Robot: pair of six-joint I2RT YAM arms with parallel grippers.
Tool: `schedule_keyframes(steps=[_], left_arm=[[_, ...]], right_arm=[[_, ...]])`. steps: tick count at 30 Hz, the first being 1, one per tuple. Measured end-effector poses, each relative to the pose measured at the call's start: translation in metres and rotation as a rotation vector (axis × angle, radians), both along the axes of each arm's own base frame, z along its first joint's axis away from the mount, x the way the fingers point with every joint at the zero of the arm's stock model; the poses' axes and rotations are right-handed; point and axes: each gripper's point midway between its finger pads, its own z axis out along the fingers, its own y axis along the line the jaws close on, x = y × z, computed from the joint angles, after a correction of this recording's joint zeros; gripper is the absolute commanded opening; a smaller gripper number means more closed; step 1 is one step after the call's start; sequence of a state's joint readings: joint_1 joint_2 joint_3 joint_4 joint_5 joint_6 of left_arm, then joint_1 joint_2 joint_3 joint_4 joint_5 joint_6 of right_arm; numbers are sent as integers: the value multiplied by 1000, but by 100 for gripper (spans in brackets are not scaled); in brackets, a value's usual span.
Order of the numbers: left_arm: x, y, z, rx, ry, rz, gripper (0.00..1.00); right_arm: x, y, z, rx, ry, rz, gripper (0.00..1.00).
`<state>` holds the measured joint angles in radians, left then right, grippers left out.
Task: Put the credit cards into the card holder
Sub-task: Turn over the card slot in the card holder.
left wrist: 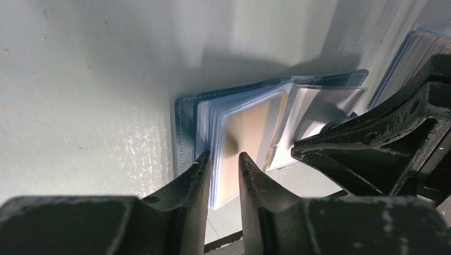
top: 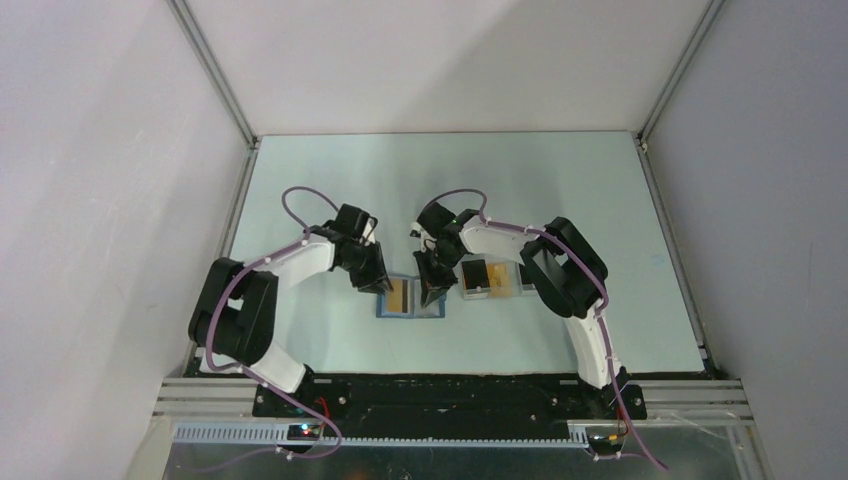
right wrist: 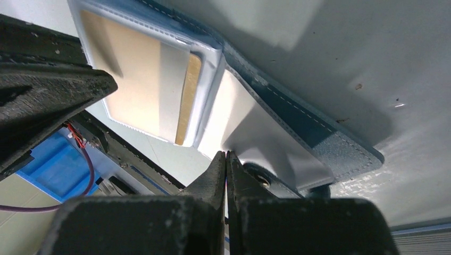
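The blue card holder (top: 384, 313) lies open on the table between my two grippers. A yellow-orange card (right wrist: 133, 79) sits in its left clear sleeve, and the card's yellow edge (right wrist: 191, 95) shows beyond its dark stripe. My left gripper (left wrist: 223, 156) stands at the near edge of the holder's left sleeve stack (left wrist: 213, 122), its fingers a narrow gap apart. My right gripper (right wrist: 226, 154) is shut, pinching a thin clear sleeve (right wrist: 255, 127) of the holder's right half and lifting it. In the top view the left gripper (top: 380, 288) and right gripper (top: 432, 295) flank the holder.
A clear compartmented tray (top: 497, 293) stands just right of the holder, with a yellow-orange card (top: 478, 275) and darker cards in it. Its edge shows in the left wrist view (left wrist: 415, 53). The right gripper's black body (left wrist: 383, 138) is close beside my left fingers.
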<state>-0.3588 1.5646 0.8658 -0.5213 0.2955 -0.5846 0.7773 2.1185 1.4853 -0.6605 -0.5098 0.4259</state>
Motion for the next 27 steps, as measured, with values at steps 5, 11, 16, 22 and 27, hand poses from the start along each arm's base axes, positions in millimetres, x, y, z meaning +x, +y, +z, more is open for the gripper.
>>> schedule_keyframes(steps=[5, 11, 16, 22, 27], left_arm=[[-3, -6, 1, -3, -7, -22, 25], [-1, -10, 16, -26, -49, -19, 24], [-1, -14, 21, -52, -58, -24, 23], [0, -15, 21, -54, -58, -25, 29], [-1, -13, 14, -38, -42, -22, 33]], right_arm=[[0, 0, 0, 2, 2, -2, 0], [0, 0, 0, 3, 4, -2, 0], [-1, 1, 1, 19, 19, -6, 0], [-1, -2, -1, 29, 42, -20, 0], [0, -3, -2, 35, 48, -26, 0]])
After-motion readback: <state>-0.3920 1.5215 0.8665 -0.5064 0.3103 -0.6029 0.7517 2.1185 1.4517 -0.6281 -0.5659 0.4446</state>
